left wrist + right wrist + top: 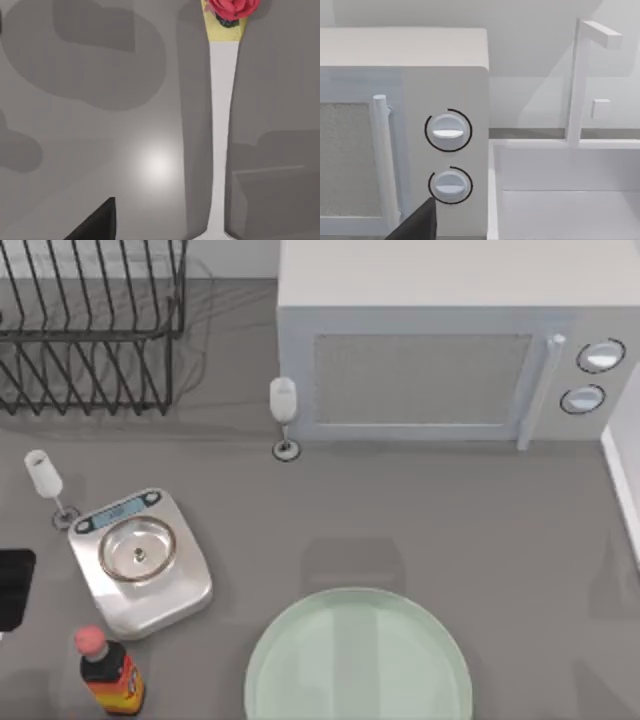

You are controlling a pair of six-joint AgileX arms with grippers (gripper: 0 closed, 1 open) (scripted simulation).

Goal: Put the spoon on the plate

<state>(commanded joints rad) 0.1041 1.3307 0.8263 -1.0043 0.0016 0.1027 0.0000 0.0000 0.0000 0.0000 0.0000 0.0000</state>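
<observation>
Spoon handle lies just under the left gripper, jaw state unclear, a red flower decorating the handle's end.

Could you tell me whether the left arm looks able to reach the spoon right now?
Probably yes: the left gripper hangs over the table beside the spoon, whose handle lies uncovered. A red flower decorates one end, so a mid-handle grasp seems safest.
</observation>
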